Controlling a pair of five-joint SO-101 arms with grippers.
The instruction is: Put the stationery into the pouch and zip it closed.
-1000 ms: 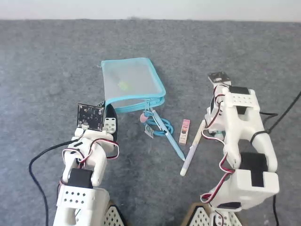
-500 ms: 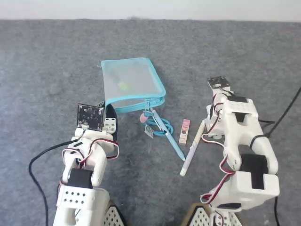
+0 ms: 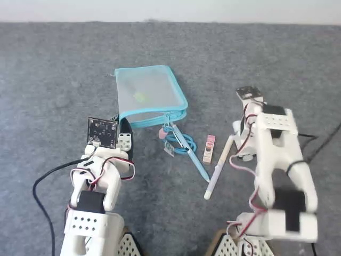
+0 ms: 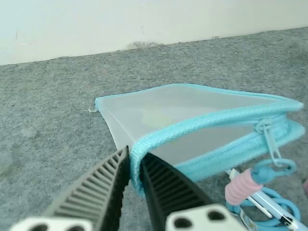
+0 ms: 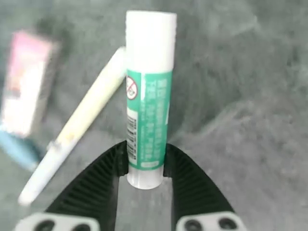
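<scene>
The teal-edged translucent pouch (image 3: 151,96) lies on the grey carpet with its zipper side raised toward the arms. My left gripper (image 4: 134,166) is shut on the pouch's teal edge (image 4: 192,127) at its near left corner (image 3: 121,120). My right gripper (image 5: 144,163) is shut on a white glue stick with a green label (image 5: 148,91), held level above the carpet. Below it lie a white and yellow pen (image 5: 79,120) and a pink eraser (image 5: 26,82). From above, the blue pen (image 3: 193,156), the eraser (image 3: 209,148) and the white pen (image 3: 218,169) lie between the arms.
A blue cord with a pink bead (image 3: 171,140) hangs from the zipper pull (image 4: 269,142) and lies looped beside the blue pen. The right arm (image 3: 274,138) stands right of the loose items. Open carpet surrounds the pouch on its far and left sides.
The right arm has shifted slightly toward the near side and its wrist has tilted. The left arm, the pouch and the loose items have stayed put.
</scene>
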